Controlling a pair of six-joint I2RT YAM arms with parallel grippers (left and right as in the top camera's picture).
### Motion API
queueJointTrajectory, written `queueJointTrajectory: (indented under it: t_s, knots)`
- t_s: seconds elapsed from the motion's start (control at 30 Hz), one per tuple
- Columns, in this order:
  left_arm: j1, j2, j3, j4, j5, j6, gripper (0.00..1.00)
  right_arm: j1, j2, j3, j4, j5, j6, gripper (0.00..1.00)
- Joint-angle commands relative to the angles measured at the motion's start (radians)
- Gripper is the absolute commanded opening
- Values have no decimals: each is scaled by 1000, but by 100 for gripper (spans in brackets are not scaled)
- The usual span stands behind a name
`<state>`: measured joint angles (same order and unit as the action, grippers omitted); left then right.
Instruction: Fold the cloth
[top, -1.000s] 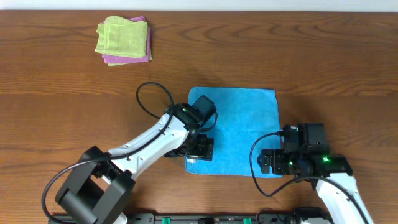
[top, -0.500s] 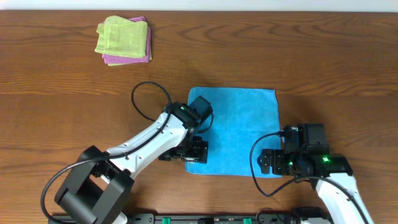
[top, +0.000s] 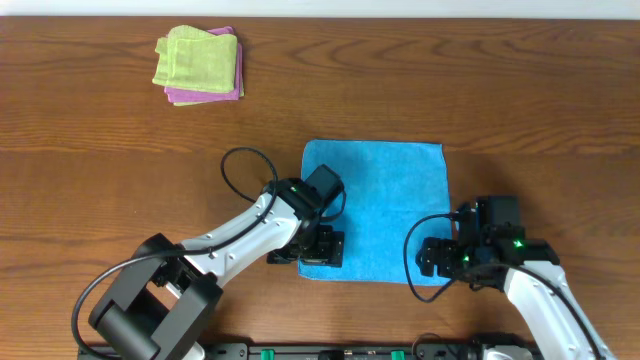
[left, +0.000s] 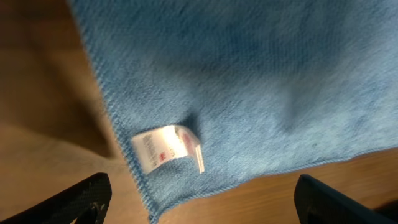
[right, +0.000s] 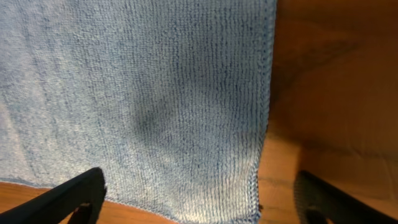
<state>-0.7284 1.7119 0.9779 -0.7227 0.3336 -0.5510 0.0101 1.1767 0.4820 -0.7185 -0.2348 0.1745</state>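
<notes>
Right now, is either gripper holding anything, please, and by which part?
Nothing is held: the left gripper and right gripper hang open over near corners of the cloth.

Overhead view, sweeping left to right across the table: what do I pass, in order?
In order: light green folded cloth stacked on the pink folded cloth → left hand at the near-left corner → blue cloth → right hand at the near-right corner.
</notes>
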Motion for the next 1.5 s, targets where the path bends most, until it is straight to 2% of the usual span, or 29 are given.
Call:
queueJointTrajectory:
  t_s: [0.0, 0.07, 0.17, 0.27, 0.47, 0.63, 0.73, 0.93, 1.03, 1.1, 1.2, 1.23, 1.3, 1.33, 1.4, 1.43, 1.47]
  knots:
    - [-2, -13, -25, 26, 7, -11, 95, -7, 31, -6, 9, -19, 13, 91]
    - [-2, -12, -53, 64, 8, -12, 95, -7, 48, -6, 17, -29, 23, 88]
    - [-2, -12, -86, 91, 8, -23, 95, -7, 70, -6, 21, -29, 70, 79]
    - [-2, -12, -109, 110, 8, -23, 95, -7, 87, -6, 26, -26, 83, 77]
    - [-2, -12, -148, 163, 35, -53, 95, -7, 118, -6, 27, -39, 174, 64]
    - [-2, -12, -148, 163, 124, -60, 95, -7, 127, -6, 12, -68, 210, 66]
    - [-6, -12, -148, 152, 178, -59, 99, -7, 127, -6, -16, -70, 253, 66]
    - [-44, -12, -148, 61, 153, -65, 100, -7, 127, -6, -43, -80, 274, 63]
    - [-45, -12, -148, 77, 129, -98, 100, -7, 127, -6, -33, -75, 274, 56]
    - [-45, -12, -148, 76, 106, -116, 100, -7, 127, -6, -33, -75, 274, 47]
    - [-44, -12, -148, 73, 63, -147, 84, -7, 127, -6, -33, -75, 274, 34]
    - [-44, -12, -148, 73, 50, -160, 84, -7, 127, -6, -33, -75, 274, 34]
    - [-44, -12, -148, 75, 40, -165, 94, -7, 127, -6, -33, -75, 274, 45]
    - [-44, -12, -148, 75, 38, -169, 98, -7, 127, -6, -34, -75, 274, 57]
    - [-44, -12, -148, 73, 37, -176, 98, -7, 127, -6, -39, -77, 274, 88]
    - [-44, -12, -148, 72, 37, -179, 98, -7, 127, -6, -51, -83, 278, 99]
    - [-44, -12, -148, 70, 37, -179, 98, -7, 127, -6, -64, -85, 283, 99]
